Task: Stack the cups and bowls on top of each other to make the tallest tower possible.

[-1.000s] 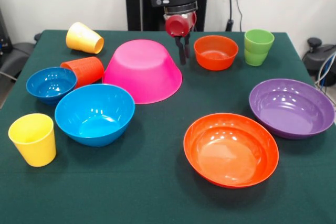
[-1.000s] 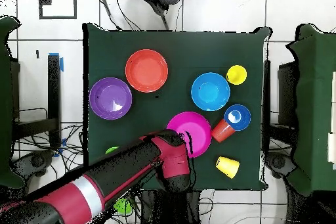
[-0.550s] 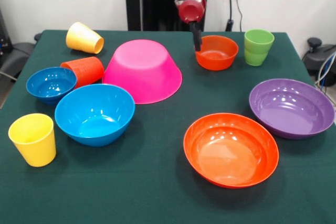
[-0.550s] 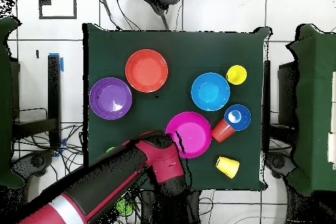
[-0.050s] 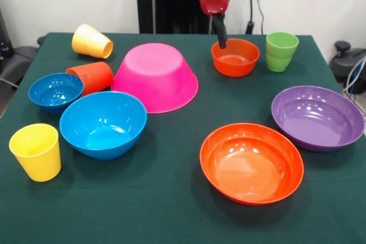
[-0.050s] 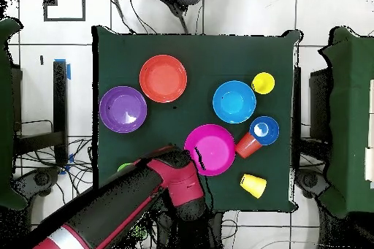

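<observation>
Green cloth-covered table [image 5: 171, 210] carrying 6 bowls and 4 cups, none stacked. Largest first: large pink bowl [image 5: 155, 76], upside down, left of centre in front view, rim flat on cloth. Wide shallow purple bowl [image 5: 318, 117] upright at right edge; wide shallow orange bowl [image 5: 251, 162] upright, nearer camera, just beside it. Medium blue bowl [image 5: 103, 123] upright in front of pink bowl, close to its rim. Small blue bowl [image 5: 56, 91] upright at left, touching orange-red cup [image 5: 91, 77], which lies on its side against pink bowl. Small orange bowl [image 5: 235, 56] upright toward far side. Green cup [image 5: 281, 51] upright just right of small orange bowl. 1 yellow cup [image 5: 36, 151] upright at near left corner; second yellow cup [image 5: 91, 42] tipped on its side at far left. Gripper [image 5: 220, 36] hanging over left rim of small orange bowl; only a single dark finger discernible, so spread cannot be determined. In overhead view, arm [image 6: 139, 195] hiding small orange bowl.
</observation>
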Robot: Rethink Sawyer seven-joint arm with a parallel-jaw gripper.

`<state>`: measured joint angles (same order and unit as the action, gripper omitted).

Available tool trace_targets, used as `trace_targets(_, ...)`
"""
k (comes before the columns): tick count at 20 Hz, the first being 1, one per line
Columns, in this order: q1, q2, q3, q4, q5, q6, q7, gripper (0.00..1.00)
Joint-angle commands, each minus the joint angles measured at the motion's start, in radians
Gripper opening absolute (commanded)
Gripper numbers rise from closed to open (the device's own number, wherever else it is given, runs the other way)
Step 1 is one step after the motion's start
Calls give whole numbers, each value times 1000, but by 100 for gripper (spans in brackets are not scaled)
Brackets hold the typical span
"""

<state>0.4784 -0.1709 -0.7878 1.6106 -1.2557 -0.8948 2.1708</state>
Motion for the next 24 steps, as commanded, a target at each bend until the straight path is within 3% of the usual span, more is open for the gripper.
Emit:
trace_targets(1,-60,71,220,67,124,40,-116,100)
trace_targets(11,-86,144,211,75,268,-4,-268,100)
trace_targets(24,-84,226,176,78,377,-100,-309,100)
